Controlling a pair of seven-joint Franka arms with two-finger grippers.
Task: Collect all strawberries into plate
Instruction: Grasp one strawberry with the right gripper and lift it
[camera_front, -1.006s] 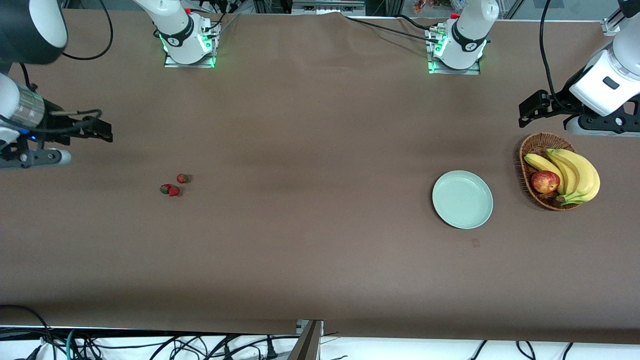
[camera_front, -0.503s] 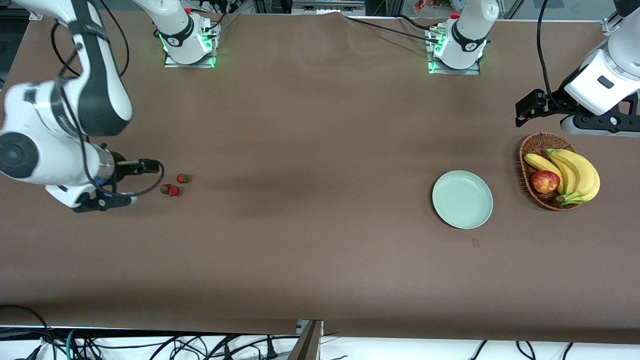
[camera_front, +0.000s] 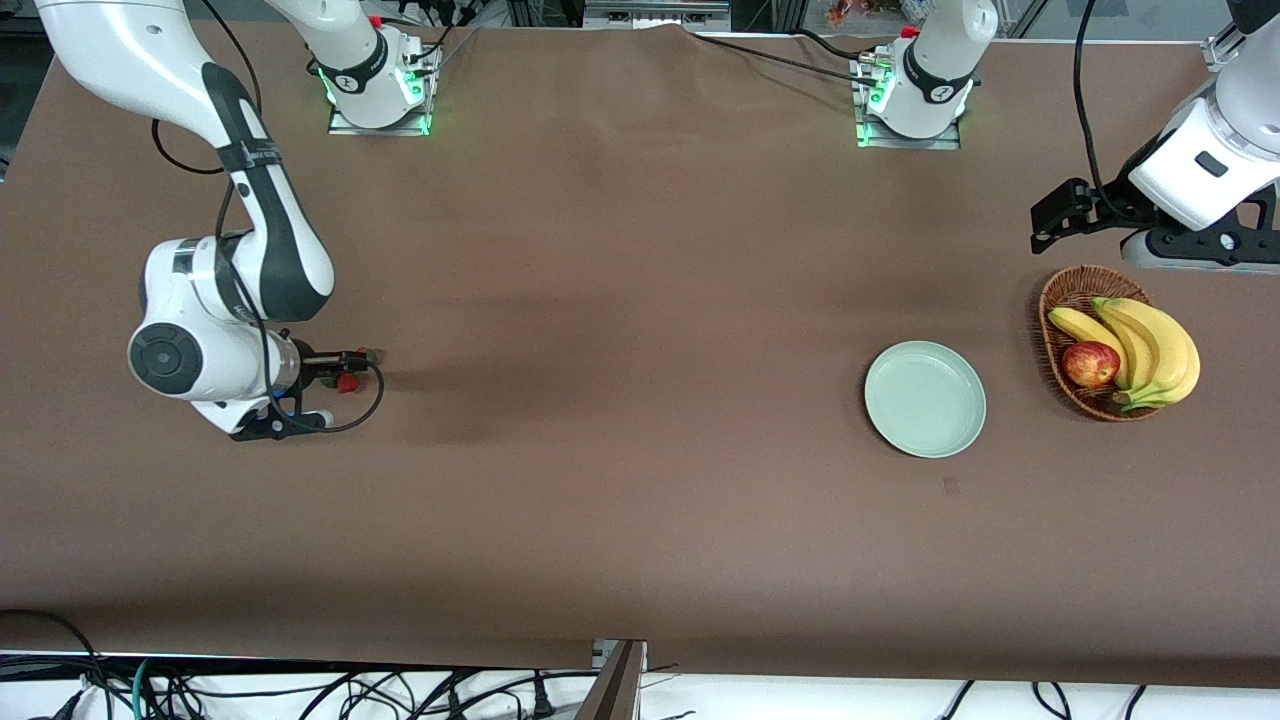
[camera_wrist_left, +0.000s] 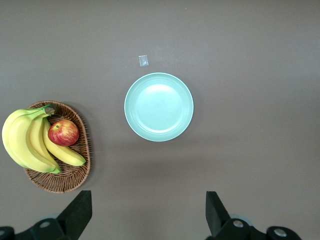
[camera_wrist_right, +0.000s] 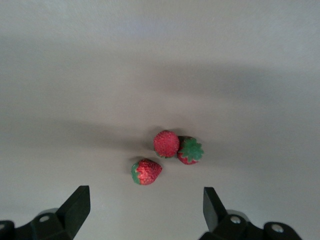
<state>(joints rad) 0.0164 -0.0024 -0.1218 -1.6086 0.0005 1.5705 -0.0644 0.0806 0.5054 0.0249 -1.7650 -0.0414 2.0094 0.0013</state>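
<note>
1. Since one second ago the right arm has swung in from the table's edge, and the right gripper (camera_wrist_right: 142, 210) is now over the strawberries (camera_wrist_right: 169, 155); the left arm has hardly moved.
2. The right gripper's fingers are spread wide, holding nothing, as its wrist view shows.
3. Below it the three strawberries lie on the table (camera_front: 640, 480) at the right arm's end. Two are touching each other and the third is just beside them.
4. The left gripper (camera_wrist_left: 145, 215) waits high over the basket (camera_front: 1075, 290) end of the table, its fingers also spread and empty.
5. The plate (camera_front: 925, 399) stands beside the wicker basket with bananas (camera_front: 1150, 345) and an apple (camera_front: 1090, 363), well apart from the berries.
6. The plate holds no berry, so I judge that nothing is collected yet: all three grasps and carries remain.
</note>
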